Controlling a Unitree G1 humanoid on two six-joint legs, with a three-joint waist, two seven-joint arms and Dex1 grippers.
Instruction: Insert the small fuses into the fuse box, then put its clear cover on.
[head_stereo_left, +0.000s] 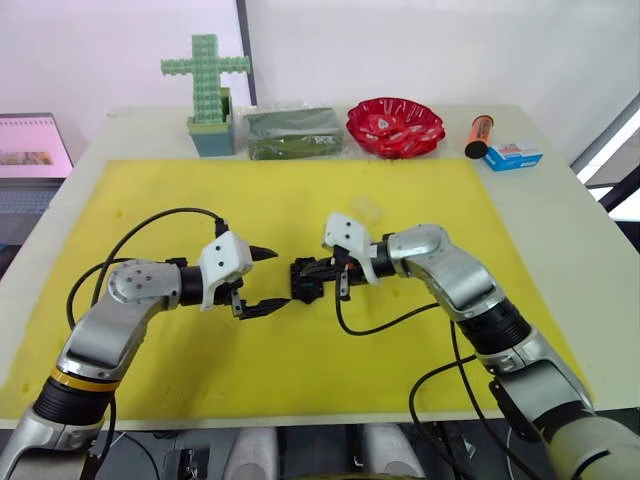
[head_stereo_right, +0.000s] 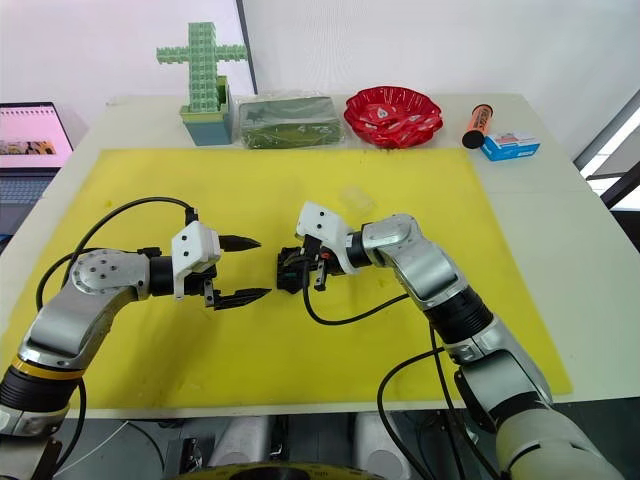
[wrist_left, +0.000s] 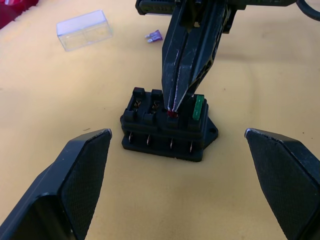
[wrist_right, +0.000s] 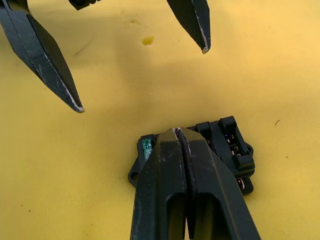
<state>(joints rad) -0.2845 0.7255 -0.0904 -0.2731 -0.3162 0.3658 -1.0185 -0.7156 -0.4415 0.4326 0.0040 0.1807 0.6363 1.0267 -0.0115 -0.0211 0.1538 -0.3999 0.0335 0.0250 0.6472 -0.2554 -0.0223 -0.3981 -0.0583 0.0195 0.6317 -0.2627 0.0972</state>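
Black and bumpy-sided, the fuse box (wrist_left: 167, 131) sits mid-mat with a green fuse (wrist_left: 198, 107) upright in its end slot. My right gripper (wrist_left: 172, 109) pinches a red fuse (wrist_left: 172, 114) into the neighbouring slot; two slots stay bare. My left gripper (head_stereo_left: 260, 281) hangs spread at nine o'clock, apart. Toward one o'clock lie the clear cover (wrist_left: 83, 30) and, toward three, a purple fuse (wrist_left: 154, 36) on open yellow mat (head_stereo_left: 300, 200).

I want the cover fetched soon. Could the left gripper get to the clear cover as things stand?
Probably yes: the left gripper is open and holds nothing, and the clear cover lies near a purple fuse on the mat beyond the fuse box. The right gripper, pressing a red fuse in, stands partly between; go around it.
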